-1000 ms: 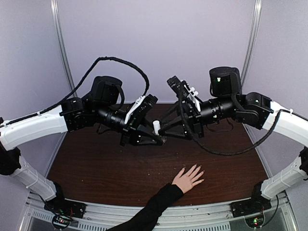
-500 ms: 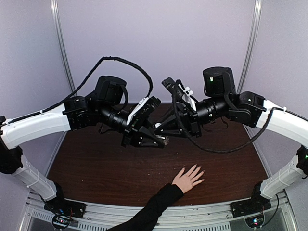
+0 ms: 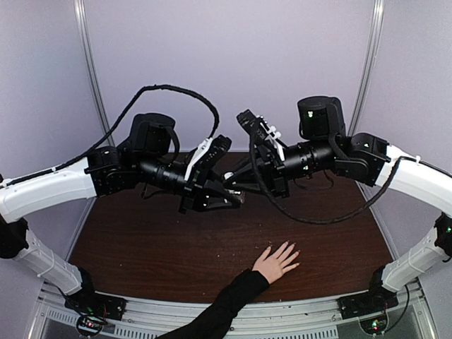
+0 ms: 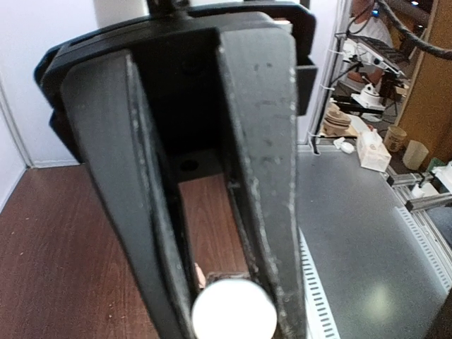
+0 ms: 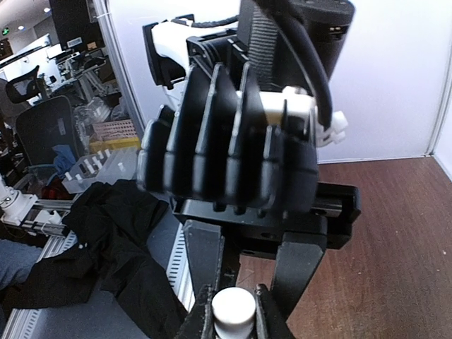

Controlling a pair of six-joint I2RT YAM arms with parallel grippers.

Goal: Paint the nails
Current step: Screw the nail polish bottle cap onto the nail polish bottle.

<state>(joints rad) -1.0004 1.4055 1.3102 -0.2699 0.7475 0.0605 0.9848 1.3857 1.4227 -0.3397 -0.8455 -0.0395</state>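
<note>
A light-skinned hand point(image 3: 275, 263) in a black sleeve lies flat at the table's front centre, fingers spread. Its nails point(image 3: 291, 248) are tiny pale tips, too small to show detail. My left gripper point(image 3: 235, 200) and right gripper point(image 3: 241, 189) meet tip to tip in the air above the table's middle, behind the hand. The right gripper point(image 5: 234, 315) is shut on a white round cap point(image 5: 233, 308). The left gripper point(image 4: 230, 311) is closed around the small bottle just under that cap point(image 4: 234, 311). The glass is almost wholly hidden. No brush shows.
The dark wooden table point(image 3: 141, 240) has pale purple walls behind and at the sides. A metal rail point(image 3: 318, 311) runs along its front edge. A black cloth point(image 5: 92, 240) lies outside the cell in the right wrist view.
Both grippers stayed together at the bottle and shifted slightly. The white cap shows less from above now. The hand has not moved.
</note>
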